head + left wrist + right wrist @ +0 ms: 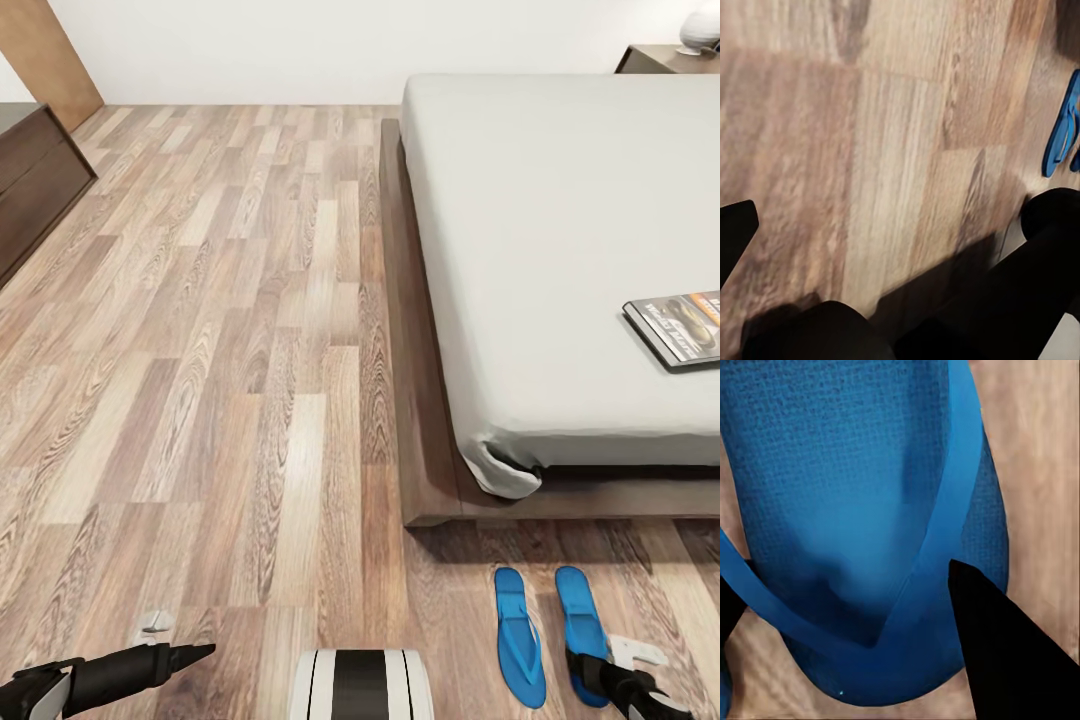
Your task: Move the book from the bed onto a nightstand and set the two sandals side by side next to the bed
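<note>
The book [676, 326] lies on the bed [560, 250], on the pale mattress at the view's right edge. Both blue sandals lie side by side on the floor at the bed's near corner: the left sandal [520, 636] and the right sandal [580, 620]. My right gripper [600, 685] is low over the near end of the right sandal [862, 495]; its dark fingers [1009, 652] stand wide apart on either side of the sole. One sandal [1061, 131] also shows in the left wrist view. My left gripper [195, 655] hangs open over bare planks, far left of the sandals. A nightstand [655, 58] stands beyond the bed.
A long dark bench [35, 170] lines the left wall. A white rounded object [700, 30] sits on the nightstand. Wood plank floor [230, 350] stretches wide between the bench and the bed's dark frame [415, 400]. My base [362, 685] shows at the bottom middle.
</note>
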Motion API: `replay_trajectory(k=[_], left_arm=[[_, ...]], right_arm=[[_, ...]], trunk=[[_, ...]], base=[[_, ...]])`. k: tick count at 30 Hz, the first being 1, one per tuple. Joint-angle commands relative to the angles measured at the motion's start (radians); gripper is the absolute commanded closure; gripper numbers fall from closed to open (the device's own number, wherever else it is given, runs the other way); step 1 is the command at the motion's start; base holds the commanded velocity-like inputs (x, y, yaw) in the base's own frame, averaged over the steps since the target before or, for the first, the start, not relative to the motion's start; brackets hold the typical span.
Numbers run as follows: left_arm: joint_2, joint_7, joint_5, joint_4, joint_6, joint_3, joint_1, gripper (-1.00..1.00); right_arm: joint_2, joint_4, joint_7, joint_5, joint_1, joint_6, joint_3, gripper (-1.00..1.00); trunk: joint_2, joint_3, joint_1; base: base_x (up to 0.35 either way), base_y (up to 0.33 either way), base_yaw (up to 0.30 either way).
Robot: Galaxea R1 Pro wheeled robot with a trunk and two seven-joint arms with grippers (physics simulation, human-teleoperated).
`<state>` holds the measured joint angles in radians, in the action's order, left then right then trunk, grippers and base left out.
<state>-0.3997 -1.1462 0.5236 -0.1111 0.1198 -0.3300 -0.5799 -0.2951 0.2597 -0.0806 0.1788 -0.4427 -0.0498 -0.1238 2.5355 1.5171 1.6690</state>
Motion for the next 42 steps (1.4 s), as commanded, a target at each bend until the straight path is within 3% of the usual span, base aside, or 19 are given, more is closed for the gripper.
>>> replay_trajectory(k=[1,4,11,22,42], left_arm=[[-0.001,-0.003,0.010,-0.001,0.011,-0.007,0.000,-1.00],[-0.001,-0.003,0.010,-0.001,0.011,-0.008,0.000,-1.00],[-0.001,-0.002,0.010,-0.001,0.011,-0.007,0.000,-1.00],[-0.001,-0.001,0.010,-0.001,0.011,-0.007,0.000,-1.00],[0.000,-0.001,0.010,-0.001,0.011,-0.007,0.000,-1.00]], right_arm=[[0.011,0.007,-0.006,0.004,-0.001,-0.003,-0.008,1.00],[0.028,0.032,-0.006,-0.006,-0.001,-0.001,-0.006,1.00],[0.031,0.045,-0.006,-0.010,0.000,0.000,-0.005,1.00],[0.029,0.045,-0.005,-0.010,-0.001,-0.001,-0.005,1.00],[0.029,0.046,-0.007,-0.010,0.000,-0.001,-0.005,1.00]], trunk=[[0.000,0.001,0.000],[0.000,0.001,0.000],[0.000,0.001,0.000],[0.003,0.043,0.005],[0.003,0.043,0.005]], base=[[0.000,0.000,0.000],[0.000,0.000,0.000],[0.000,0.000,0.000],[0.000,0.000,0.000],[0.046,0.000,0.000]])
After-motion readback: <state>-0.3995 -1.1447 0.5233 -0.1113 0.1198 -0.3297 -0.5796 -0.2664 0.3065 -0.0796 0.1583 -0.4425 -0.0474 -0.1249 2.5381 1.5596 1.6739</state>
